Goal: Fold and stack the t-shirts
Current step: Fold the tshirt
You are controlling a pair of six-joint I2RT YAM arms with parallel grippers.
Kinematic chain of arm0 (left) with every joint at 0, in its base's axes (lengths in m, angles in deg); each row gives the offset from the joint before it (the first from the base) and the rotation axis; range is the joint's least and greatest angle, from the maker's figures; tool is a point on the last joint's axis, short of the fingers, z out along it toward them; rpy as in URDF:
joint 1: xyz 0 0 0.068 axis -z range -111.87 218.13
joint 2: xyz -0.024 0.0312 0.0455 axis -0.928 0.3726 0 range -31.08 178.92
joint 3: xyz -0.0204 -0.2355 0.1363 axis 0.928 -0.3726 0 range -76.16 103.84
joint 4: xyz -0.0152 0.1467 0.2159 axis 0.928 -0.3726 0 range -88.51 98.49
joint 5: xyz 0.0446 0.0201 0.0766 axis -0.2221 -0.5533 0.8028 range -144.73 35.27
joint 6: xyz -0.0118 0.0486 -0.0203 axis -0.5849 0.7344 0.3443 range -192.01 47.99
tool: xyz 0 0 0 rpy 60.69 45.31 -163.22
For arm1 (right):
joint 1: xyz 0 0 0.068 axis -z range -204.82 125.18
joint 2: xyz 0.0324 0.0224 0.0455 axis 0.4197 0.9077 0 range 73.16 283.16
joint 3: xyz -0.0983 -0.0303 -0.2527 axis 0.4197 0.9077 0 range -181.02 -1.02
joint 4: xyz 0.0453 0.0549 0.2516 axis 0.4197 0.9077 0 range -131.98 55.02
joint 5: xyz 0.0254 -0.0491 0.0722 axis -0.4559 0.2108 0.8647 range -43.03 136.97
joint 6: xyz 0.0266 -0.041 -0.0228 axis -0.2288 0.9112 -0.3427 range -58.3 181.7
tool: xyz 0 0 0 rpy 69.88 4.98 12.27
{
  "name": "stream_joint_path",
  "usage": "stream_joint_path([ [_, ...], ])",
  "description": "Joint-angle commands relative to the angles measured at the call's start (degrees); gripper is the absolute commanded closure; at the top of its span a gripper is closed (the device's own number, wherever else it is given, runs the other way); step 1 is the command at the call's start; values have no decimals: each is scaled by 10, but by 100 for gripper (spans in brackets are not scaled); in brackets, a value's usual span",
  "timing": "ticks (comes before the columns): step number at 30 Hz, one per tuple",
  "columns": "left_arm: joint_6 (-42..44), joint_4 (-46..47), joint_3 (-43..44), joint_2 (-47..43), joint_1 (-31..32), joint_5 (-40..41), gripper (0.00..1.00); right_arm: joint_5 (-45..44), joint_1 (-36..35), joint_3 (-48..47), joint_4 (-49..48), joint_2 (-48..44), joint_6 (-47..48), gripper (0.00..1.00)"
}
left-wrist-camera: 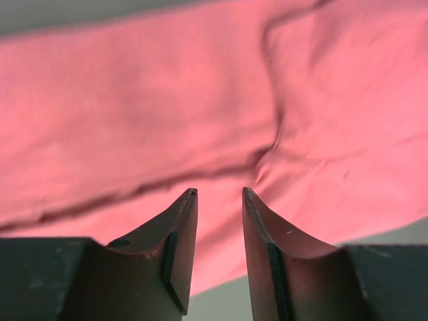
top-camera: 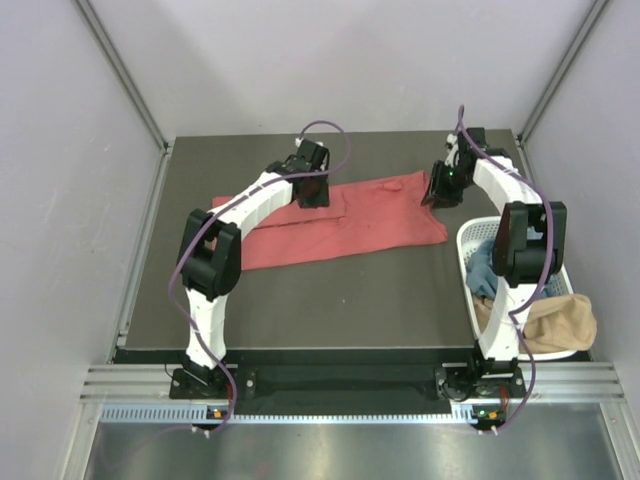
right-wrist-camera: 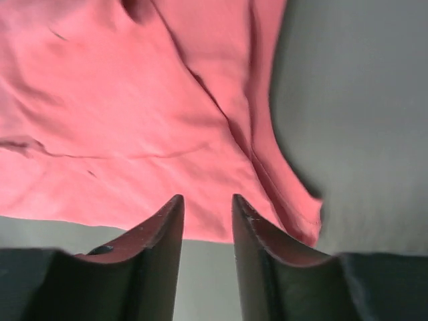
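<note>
Coral-red t-shirt [top-camera: 340,225], top view: lies flat as a long band across the far half of the table [top-camera: 300,290], slanting from the left side up toward the far right.
Left gripper [top-camera: 312,190], top view: over the far edge of the coral-red t-shirt, left of its middle; jaw gap cannot be read from this view.
Right gripper [top-camera: 440,188], top view: over the right end of the coral-red t-shirt; jaw gap cannot be read from this view.
Basket [top-camera: 465,240], top view: white, slotted, at the right edge of the table, near the shirt's right end but apart from it.
Blue t-shirt [top-camera: 482,270], top view: bunched inside the basket.
Tan t-shirt [top-camera: 555,325], top view: heaped at the near end of the basket, spilling over its right rim.
Left gripper [left-wrist-camera: 219,192], left wrist view: fingers [left-wrist-camera: 180,227] apart, a clear gap between the tips, nothing clamped.
Coral-red t-shirt [left-wrist-camera: 167,100], left wrist view: fills most of the frame beneath the tips; a dark crease runs from the left to the centre.
Table [left-wrist-camera: 227,294], left wrist view: grey surface visible below the cloth edge, between the fingers.
Right gripper [right-wrist-camera: 206,198], right wrist view: fingers [right-wrist-camera: 160,241] apart, nothing between them.
Coral-red t-shirt [right-wrist-camera: 120,100], right wrist view: covers the left and centre; its folded edge ends in a corner right of the tips.
Table [right-wrist-camera: 361,100], right wrist view: bare grey on the right side.
</note>
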Motion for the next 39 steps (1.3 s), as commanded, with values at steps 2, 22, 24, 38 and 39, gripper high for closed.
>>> stream_joint_path([
  [2, 23, -62, -60, -47, -16, -27, 63, -29, 2, 37, 30, -27, 30, 69],
  [22, -35, -82, -275, -142, -245, -92, 65, -148, -7, 188, 9, -8, 35, 86],
  [24, -32, -84, -285, -146, -246, -89, 65, -155, -7, 171, 23, -10, 31, 86],
  [38, -47, -95, -324, -133, -255, -90, 64, -75, -81, -29, 69, 38, 15, 71],
  [39, -46, -95, -327, -133, -258, -89, 65, -76, -89, -20, 67, 33, 17, 70],
])
